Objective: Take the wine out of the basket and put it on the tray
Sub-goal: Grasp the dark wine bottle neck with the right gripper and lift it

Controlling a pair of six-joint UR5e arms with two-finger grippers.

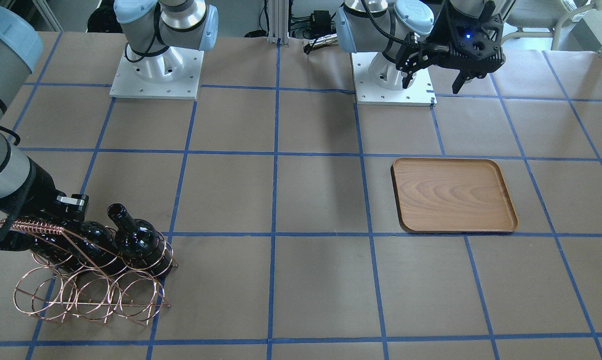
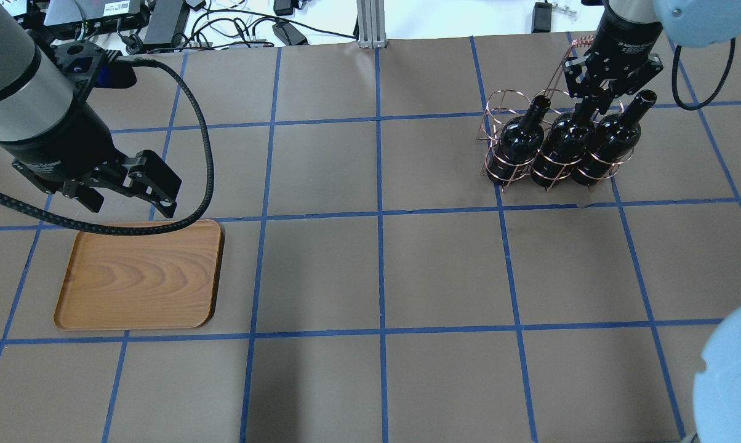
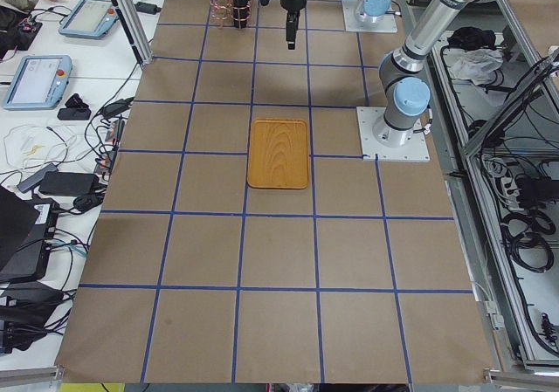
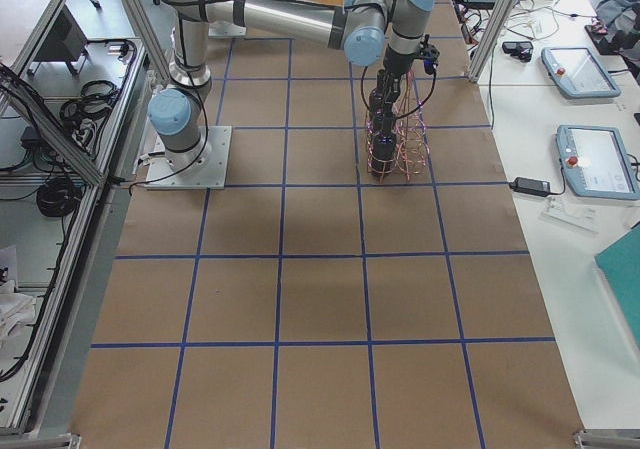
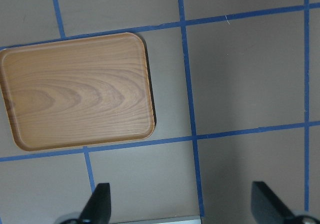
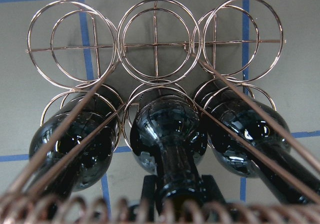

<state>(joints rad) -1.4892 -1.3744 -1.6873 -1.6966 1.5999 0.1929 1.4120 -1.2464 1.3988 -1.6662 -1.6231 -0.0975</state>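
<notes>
Three black wine bottles stand side by side in the copper wire basket [image 2: 500,104] at the far right. My right gripper [image 2: 592,106] is over the basket, its fingers [image 6: 148,190] closing on the neck of the middle bottle [image 6: 167,129], which still sits in its ring. The other two bottles [image 2: 521,138] [image 2: 613,138] flank it. The basket's back row of rings [image 6: 155,44] holds nothing. The wooden tray [image 2: 140,274] lies bare at the left. My left gripper [image 2: 127,198] hangs open above the table just behind the tray [image 5: 75,94].
Brown paper with a blue tape grid covers the table. The two arm bases [image 1: 156,75] [image 1: 393,80] stand at the robot's edge. Cables and devices [image 2: 161,18] lie beyond the far edge. A coiled handle bar [image 6: 100,209] crosses the bottom of the right wrist view.
</notes>
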